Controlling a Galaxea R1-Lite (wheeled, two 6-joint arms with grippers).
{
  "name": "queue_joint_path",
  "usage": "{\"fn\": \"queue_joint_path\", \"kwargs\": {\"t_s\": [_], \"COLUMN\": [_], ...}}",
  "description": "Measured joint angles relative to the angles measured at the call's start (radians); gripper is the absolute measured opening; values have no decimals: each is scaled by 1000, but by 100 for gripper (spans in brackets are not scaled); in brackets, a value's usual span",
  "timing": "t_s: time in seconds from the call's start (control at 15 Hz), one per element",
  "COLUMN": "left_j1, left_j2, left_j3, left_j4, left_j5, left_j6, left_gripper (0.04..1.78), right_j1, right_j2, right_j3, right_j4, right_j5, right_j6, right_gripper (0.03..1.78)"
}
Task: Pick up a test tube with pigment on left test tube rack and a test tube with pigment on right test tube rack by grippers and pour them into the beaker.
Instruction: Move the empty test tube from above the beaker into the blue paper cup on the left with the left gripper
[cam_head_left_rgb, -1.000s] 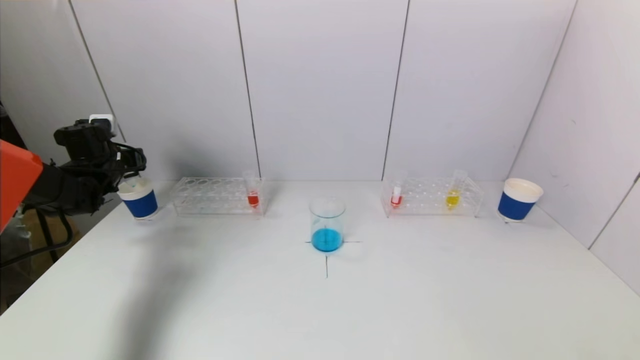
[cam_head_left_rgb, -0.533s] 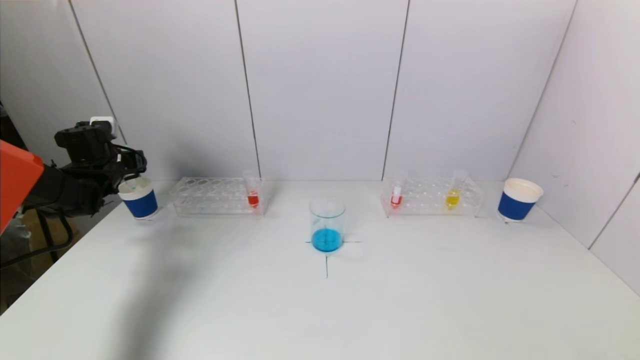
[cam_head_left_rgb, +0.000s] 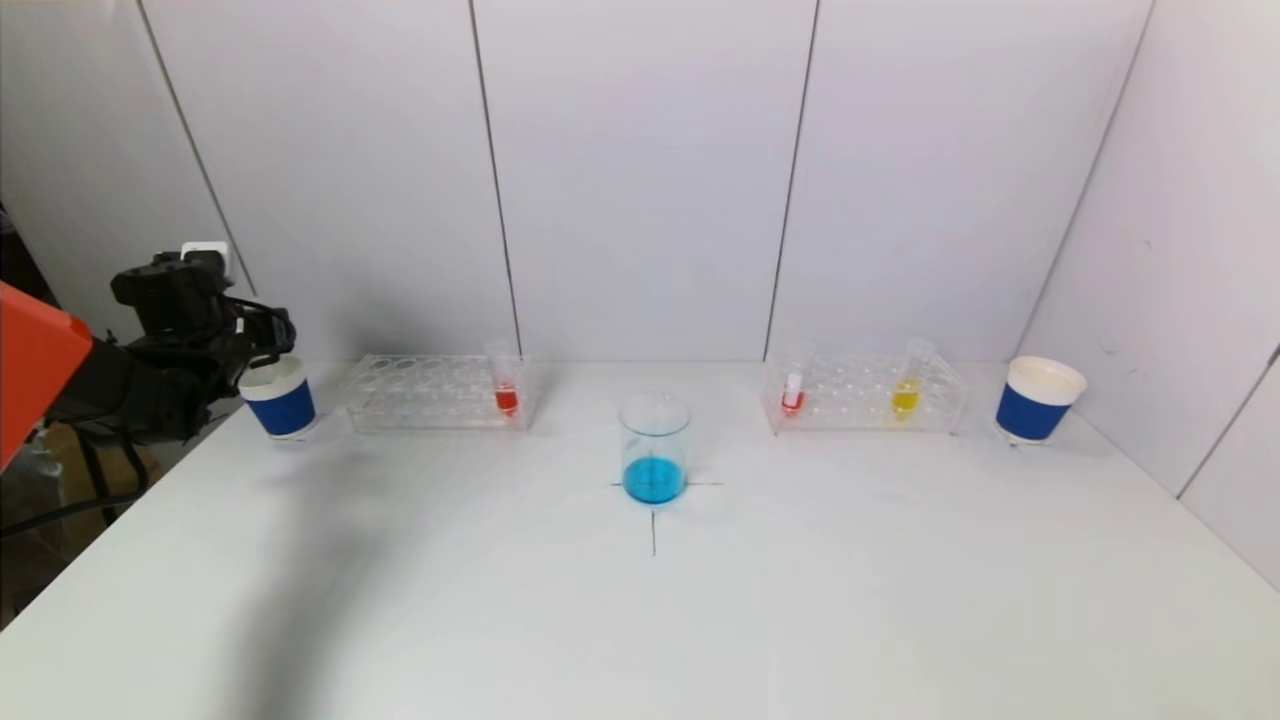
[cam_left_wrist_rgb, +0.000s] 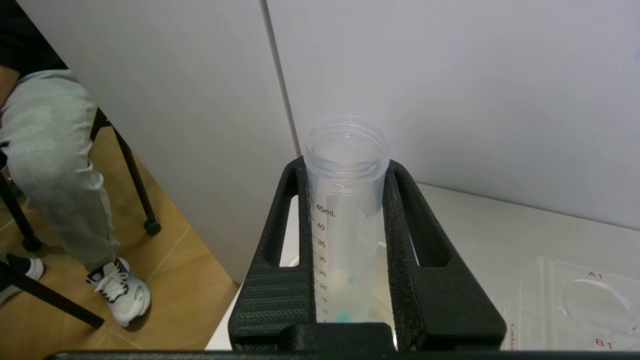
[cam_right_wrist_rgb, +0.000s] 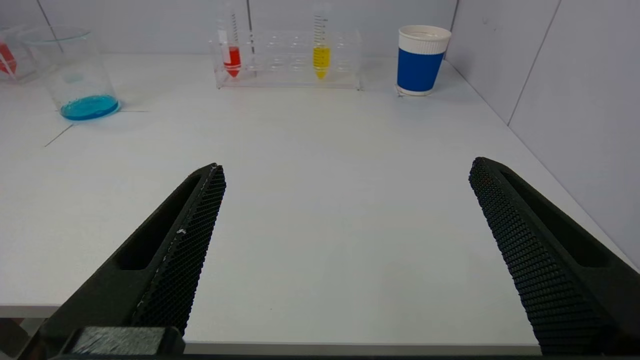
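Holding an emptied tube (cam_left_wrist_rgb: 345, 220) over the left cup (cam_head_left_rgb: 279, 397), left gripper (cam_left_wrist_rgb: 346, 200) pinches it. Right gripper (cam_right_wrist_rgb: 345, 250) idles spread wide, nearer than the beaker (cam_head_left_rgb: 655, 449), which has blue liquid; right-rack tubes (cam_head_left_rgb: 905, 385) unpoured.

White panel walls (cam_head_left_rgb: 640, 180) close in a white table (cam_head_left_rgb: 640, 620) behind and on the right. Past its left edge lies a wooden floor (cam_left_wrist_rgb: 165, 310), where a seated person (cam_left_wrist_rgb: 50, 165) shows.

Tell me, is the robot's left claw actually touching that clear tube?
Touching. The left wrist view shows the left gripper with both black fingers pressed against the near-empty test tube.
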Motion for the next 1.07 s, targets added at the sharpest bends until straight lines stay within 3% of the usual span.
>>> {"fn": "queue_joint_path", "kwargs": {"t_s": [1.07], "left_j1": [3], "left_j2": [17], "left_j3": [27], "left_j4": [-29], "left_j5": [-18], "left_j6": [-3], "left_gripper": [43], "right_j1": [0], "right_j2": [0], "right_j3": [0], "right_j4": [0], "right_j5": [0], "right_j6": [0], "right_gripper": [177]}}
